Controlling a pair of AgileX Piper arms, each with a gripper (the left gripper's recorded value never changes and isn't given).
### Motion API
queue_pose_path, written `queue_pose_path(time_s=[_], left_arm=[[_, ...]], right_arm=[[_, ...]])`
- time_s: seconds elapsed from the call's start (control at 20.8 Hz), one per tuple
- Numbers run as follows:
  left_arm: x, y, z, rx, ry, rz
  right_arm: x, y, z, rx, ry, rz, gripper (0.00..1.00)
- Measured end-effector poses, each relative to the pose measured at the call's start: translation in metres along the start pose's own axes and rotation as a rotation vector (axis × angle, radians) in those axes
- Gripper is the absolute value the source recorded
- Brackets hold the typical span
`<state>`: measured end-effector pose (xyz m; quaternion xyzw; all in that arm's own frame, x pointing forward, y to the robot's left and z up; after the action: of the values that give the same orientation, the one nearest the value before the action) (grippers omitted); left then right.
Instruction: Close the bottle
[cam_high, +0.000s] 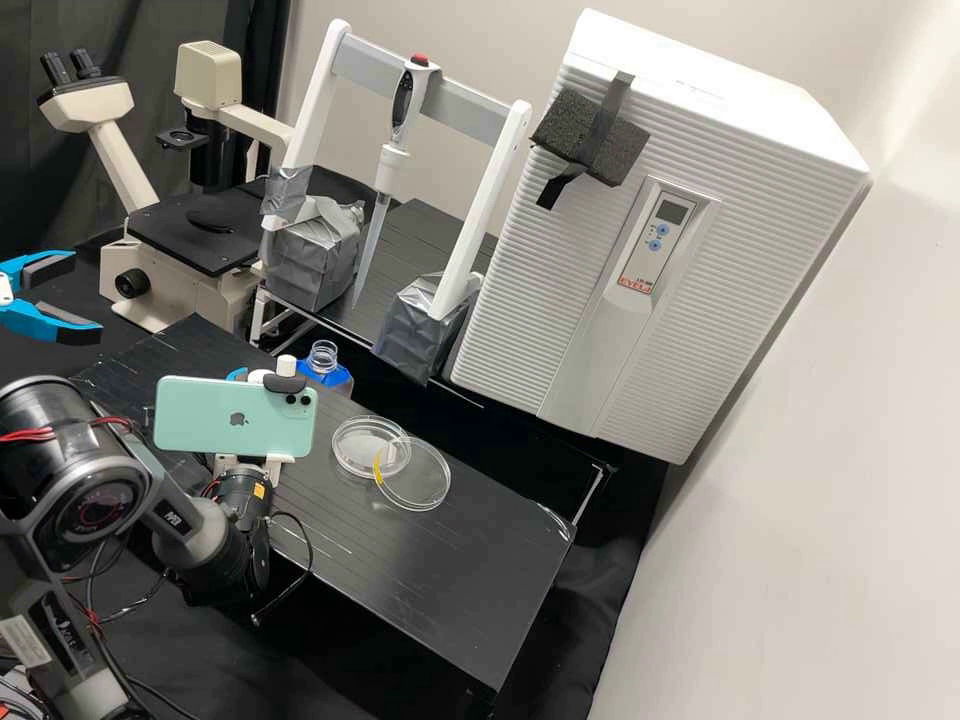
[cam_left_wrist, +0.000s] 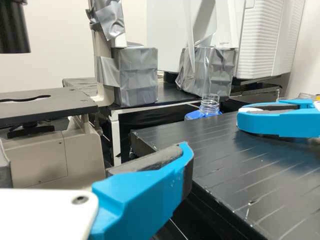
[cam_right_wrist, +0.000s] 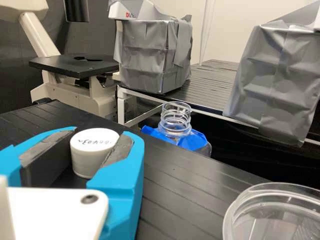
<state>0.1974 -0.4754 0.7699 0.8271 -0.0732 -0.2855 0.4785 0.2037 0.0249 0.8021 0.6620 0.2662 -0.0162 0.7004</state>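
Standing at the bench's far right, a tall white ribbed cabinet with a small control panel is the biggest thing in the high view. A block of black foam is strapped to its upper corner. To the left sits a beige microscope with a black stage. In front of both lies a raised black ridged platform.

Behind the platform, a white pipette stand carries one hanging white pipette. Each of the stand's legs ends in a block wrapped in grey tape. A mint-green phone is mounted above a dark grey arm at the platform's near left. Two clear round petri dishes lie overlapping near the platform's middle.

The clear plastic bottle with a blue body stands upright just past the platform's far edge. Its threaded neck is uncovered, and its lower part is hidden behind that edge.

The right gripper sits low over the platform near the bottle. Its fingers are clamped on a small white screw cap, held upright, with handwriting on top. The cap is beside the bottle's mouth, not touching it. The left gripper is at the platform's left side, well apart from the bottle, with its fingers spread wide and nothing between them.
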Motion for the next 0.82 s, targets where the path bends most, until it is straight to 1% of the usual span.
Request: queue_pose_path(time_s=[0.29,0.53,0.67,0.82], left_arm=[[0.0004,0.0,0.001,-0.001,-0.004,-0.001],[0.0004,0.0,0.001,-0.001,-0.004,-0.001],[0.0004,0.0,0.001,-0.001,-0.004,-0.001],[0.0004,0.0,0.001,-0.001,-0.004,-0.001]], right_arm=[[0.0,0.001,0.0,-0.001,0.0,0.003,0.0],[0.002,0.006,0.0,-0.011,0.005,0.017,0.0],[0.006,0.012,-0.001,-0.014,0.007,0.046,0.0],[0.013,0.019,-0.005,-0.018,0.025,0.08,0.0]])
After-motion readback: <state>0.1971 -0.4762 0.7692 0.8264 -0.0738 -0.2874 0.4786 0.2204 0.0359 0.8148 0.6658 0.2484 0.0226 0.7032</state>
